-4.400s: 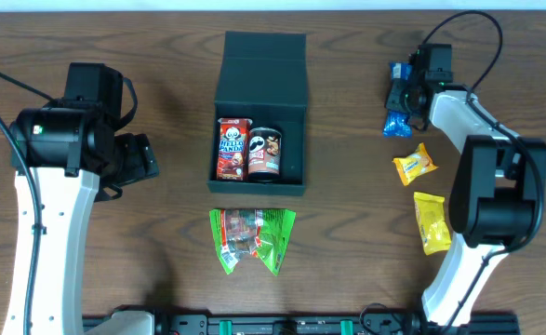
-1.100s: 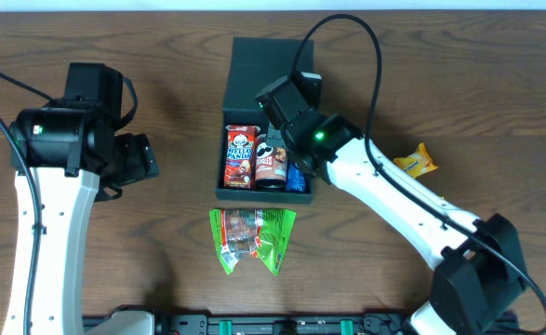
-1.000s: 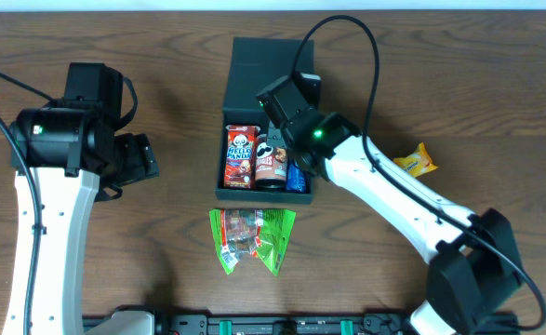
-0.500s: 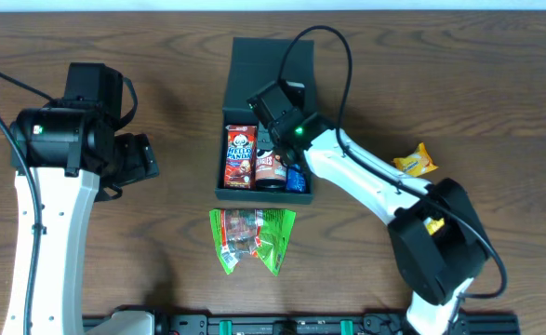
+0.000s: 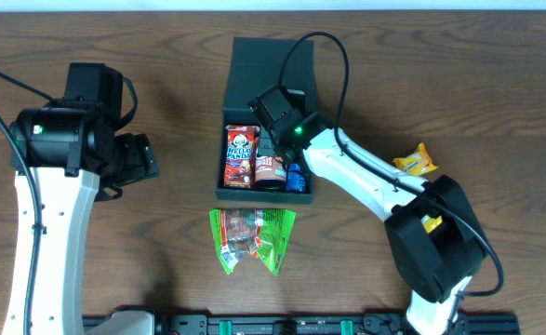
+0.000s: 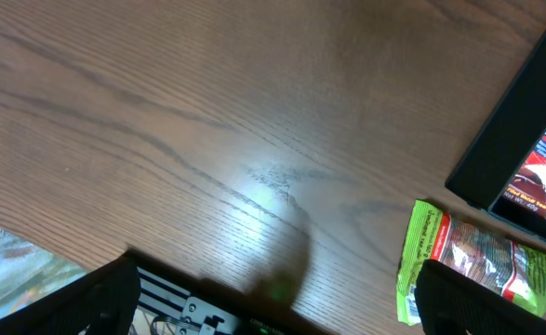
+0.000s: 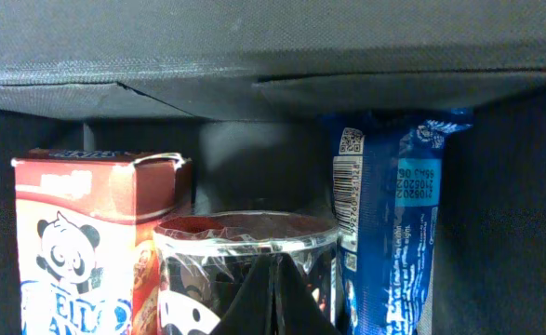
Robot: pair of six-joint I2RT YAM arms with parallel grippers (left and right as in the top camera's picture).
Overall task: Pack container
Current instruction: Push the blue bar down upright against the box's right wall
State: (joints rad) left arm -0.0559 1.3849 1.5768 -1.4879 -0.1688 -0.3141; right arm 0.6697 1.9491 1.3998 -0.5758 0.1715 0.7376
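We see the container (image 5: 245,194) on the worktop (image 5: 440,65), a little toward 12 o'clock of centre. Its lid flap (image 5: 265,65) is thrown open toward 12 o'clock, so its long axis runs 12 to 6. The right tool (image 7: 274,296) hangs just over the open box, clenched on nothing, its tips pressed together above the can (image 7: 245,251). The red box (image 7: 86,242) stands at the can's 9 o'clock and the blue packet (image 7: 384,233) is wedged at its 3 o'clock.

The left tool (image 6: 277,293) is spread wide and empty, well apart at the container's 9 o'clock.

The green packets (image 5: 252,239) lie flat just beside the container's front wall at its 6 o'clock, fanned side by side. A yellow packet (image 5: 414,164) lies well out at 3 o'clock.

We judge that the next pick turns on those green packets. They lie at 6 o'clock from the right tool, which is clearly the nearer of the two, and at about 4 o'clock from the left tool. The right tool must first lift clear of the front wall.
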